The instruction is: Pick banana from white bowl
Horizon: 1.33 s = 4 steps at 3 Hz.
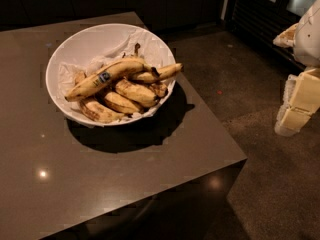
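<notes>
my gripper (299, 101) beyond the smooth dark table's (100, 184) right edge, over open floor (250, 84); grip state: open, empty | speckled banana (102, 78) well to its left, topmost in glossy white bowl (75, 44)

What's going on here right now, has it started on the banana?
Not yet: nothing is being handled. The pincer hangs at the right edge of the view, off the table and well away from the bowl. The banana, the long one, lies on top of the other bananas in the bowl, not yet picked.
</notes>
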Each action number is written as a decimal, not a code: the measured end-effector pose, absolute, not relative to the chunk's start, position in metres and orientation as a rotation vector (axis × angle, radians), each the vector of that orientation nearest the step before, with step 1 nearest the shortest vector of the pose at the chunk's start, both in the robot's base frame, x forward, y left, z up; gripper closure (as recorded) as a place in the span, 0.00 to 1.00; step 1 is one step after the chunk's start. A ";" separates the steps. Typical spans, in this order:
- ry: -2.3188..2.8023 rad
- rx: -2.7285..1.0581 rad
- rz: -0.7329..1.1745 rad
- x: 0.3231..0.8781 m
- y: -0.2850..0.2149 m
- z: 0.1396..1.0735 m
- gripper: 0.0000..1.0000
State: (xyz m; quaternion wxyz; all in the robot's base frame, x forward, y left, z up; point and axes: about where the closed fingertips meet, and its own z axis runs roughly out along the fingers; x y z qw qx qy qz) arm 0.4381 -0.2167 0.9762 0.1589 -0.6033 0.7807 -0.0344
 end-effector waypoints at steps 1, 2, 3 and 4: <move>2.232 -1.725 -0.098 0.438 -0.217 0.976 0.00; 2.169 -1.824 -0.156 0.440 -0.196 0.987 0.00; 2.085 -1.922 -0.239 0.440 -0.169 1.002 0.00; 2.084 -1.922 -0.239 0.440 -0.169 1.002 0.00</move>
